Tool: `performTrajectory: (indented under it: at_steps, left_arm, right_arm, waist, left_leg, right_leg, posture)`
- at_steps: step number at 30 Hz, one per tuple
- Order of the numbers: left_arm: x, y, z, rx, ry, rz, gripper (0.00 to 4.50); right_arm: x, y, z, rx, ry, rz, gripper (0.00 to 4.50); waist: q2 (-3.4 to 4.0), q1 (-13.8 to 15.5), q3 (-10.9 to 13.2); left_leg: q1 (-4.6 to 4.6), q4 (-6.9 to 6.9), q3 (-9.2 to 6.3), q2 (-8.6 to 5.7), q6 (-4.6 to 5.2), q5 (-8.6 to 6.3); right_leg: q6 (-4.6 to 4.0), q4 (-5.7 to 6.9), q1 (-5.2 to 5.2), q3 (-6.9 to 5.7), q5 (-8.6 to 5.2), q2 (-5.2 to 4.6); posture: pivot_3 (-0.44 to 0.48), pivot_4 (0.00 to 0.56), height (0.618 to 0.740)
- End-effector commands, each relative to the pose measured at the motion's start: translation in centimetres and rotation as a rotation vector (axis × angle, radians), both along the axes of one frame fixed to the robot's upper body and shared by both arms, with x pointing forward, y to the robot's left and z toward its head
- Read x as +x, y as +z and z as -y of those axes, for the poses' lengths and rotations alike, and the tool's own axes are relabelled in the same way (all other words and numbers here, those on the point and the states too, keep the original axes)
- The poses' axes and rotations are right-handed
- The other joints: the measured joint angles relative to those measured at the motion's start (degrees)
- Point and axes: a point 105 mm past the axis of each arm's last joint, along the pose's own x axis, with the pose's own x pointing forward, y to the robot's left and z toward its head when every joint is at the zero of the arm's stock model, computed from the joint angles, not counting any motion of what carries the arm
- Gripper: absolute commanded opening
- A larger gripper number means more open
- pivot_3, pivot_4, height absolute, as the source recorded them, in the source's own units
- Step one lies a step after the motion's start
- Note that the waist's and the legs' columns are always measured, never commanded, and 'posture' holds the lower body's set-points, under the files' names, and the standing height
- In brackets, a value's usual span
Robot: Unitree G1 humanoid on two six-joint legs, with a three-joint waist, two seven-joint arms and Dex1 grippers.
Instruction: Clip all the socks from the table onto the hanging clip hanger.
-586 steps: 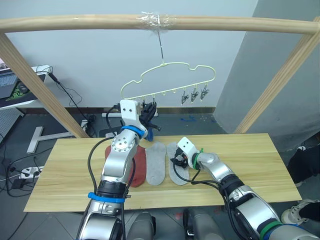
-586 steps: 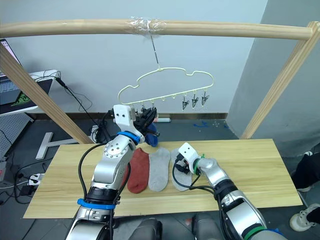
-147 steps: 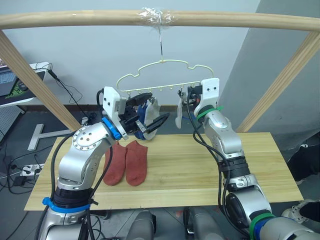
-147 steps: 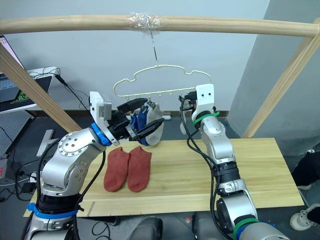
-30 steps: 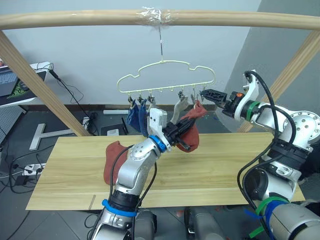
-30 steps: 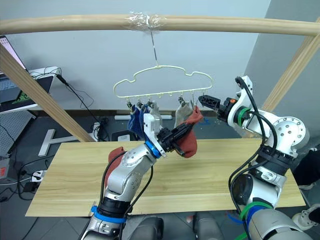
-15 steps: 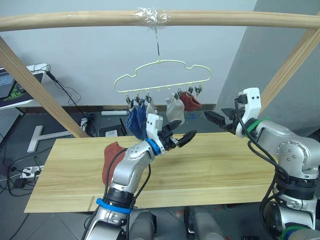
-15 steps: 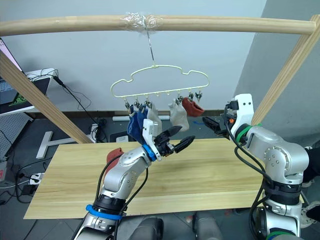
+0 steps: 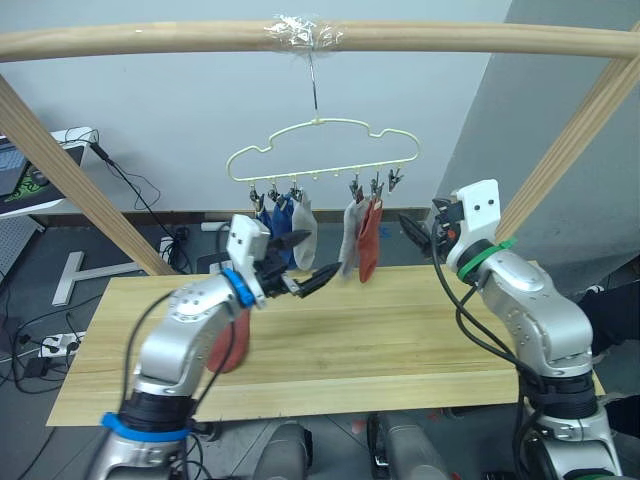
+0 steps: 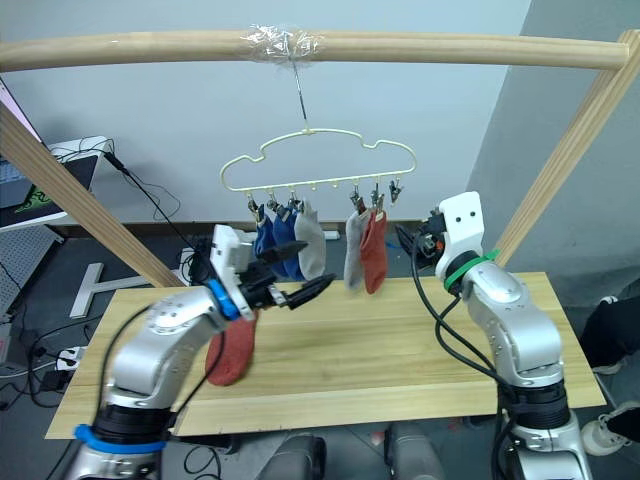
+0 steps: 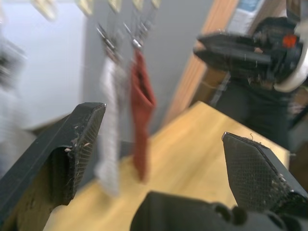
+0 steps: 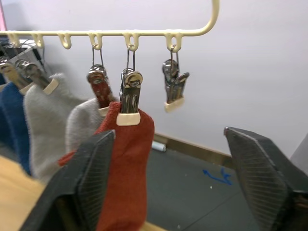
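Both sets of my fingers are spread wide with nothing between them right now. My left gripper (image 9: 303,262) is up over the table (image 9: 420,340), hovering near the hanging stuff with its black fingers (image 11: 62,154) pointing toward the socks, and my right gripper (image 9: 413,232) sits just off to the right of the clip hanger (image 9: 322,150), fingers (image 12: 86,183) apart and aimed at the last clips. The hanger itself dangles by its hook from the wooden pole (image 9: 150,38), where it's held with clear tape (image 9: 303,31). So far 5 socks are clipped on: 2 blue socks (image 10: 266,238) bunched at the left end, a grey sock (image 10: 312,250) right next to them, then a gap, then another grey sock (image 10: 353,255) and a rust-red sock (image 10: 373,252) hanging side by side, touching. From my right wrist I can see the red one pinched in its clip (image 12: 130,98) pretty cleanly at the cuff, with the grey one tucked just behind it. The rightmost clip (image 12: 172,86) is hanging with no sock in it. The other rust-red sock (image 10: 232,350) is down on the table at the left side, partly hidden behind my left forearm. Behind the table there's a tangle of cables (image 9: 140,190) on the floor and a laptop (image 9: 25,175) on a side stand off to the left.
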Motion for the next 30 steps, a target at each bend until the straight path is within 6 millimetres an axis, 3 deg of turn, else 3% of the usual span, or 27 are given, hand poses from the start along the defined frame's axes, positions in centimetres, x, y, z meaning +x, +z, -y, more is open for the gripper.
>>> performTrajectory:
  at_steps: [1,5,9,11,14,30]
  left_arm:
    - [-0.9,2.2,0.6,-0.028,-0.034,0.066,4.50]
    - [-1.0,2.4,0.5,-0.028,-0.027,0.066,4.50]
    - [-0.6,2.4,0.4,-0.034,0.003,0.073,4.50]
    - [-0.7,2.5,0.5,-0.036,0.000,0.074,4.50]
    - [-0.8,2.6,0.6,-0.034,-0.008,0.076,4.50]
    - [-1.0,3.5,0.8,-0.034,-0.032,0.102,4.50]
  right_arm:
    - [0.2,1.7,0.0,0.014,-0.039,0.102,3.91]
    - [0.8,1.5,-0.3,0.014,-0.053,0.108,2.96]
    - [1.6,1.5,-0.7,0.016,-0.077,0.127,2.96]
    - [1.9,1.6,-0.9,0.024,-0.079,0.136,2.66]
    - [2.3,1.6,-1.2,0.021,-0.083,0.141,1.78]
    - [4.6,1.4,-1.7,0.033,-0.158,0.136,1.78]
  waist:
    - [0.00,0.29,0.00]
    - [0.00,0.53,0.00]
    - [0.00,0.53,0.00]
    - [0.00,0.53,0.00]
    - [0.00,0.53,0.00]
    - [0.01,0.53,0.01]
  left_leg:
    - [0.00,-0.01,0.00,-0.01,0.00,0.00]
    - [-0.03,-0.01,-0.03,-0.04,0.00,0.00]
    - [-0.01,-0.01,-0.05,0.00,0.00,0.00]
    - [0.00,-0.02,-0.06,0.02,0.00,0.00]
    - [0.00,-0.02,-0.07,0.03,0.00,0.00]
    - [0.00,-0.02,-0.05,0.01,0.00,0.00]
  right_leg:
    - [0.00,-0.01,0.00,0.01,0.00,-0.01]
    - [-0.01,-0.04,0.01,0.04,0.00,-0.04]
    - [-0.01,-0.02,0.01,0.05,0.01,-0.04]
    - [-0.02,0.00,0.00,0.06,0.01,-0.04]
    - [-0.03,0.01,0.00,0.07,0.01,-0.04]
    - [-0.28,0.04,0.00,0.07,0.16,-0.05]
  posture:
    - [0.016,0.187,0.740]
    - [0.035,0.192,0.740]
    - [0.041,0.193,0.740]
    - [0.041,0.193,0.740]
    - [0.044,0.194,0.740]
    - [0.056,0.196,0.740]
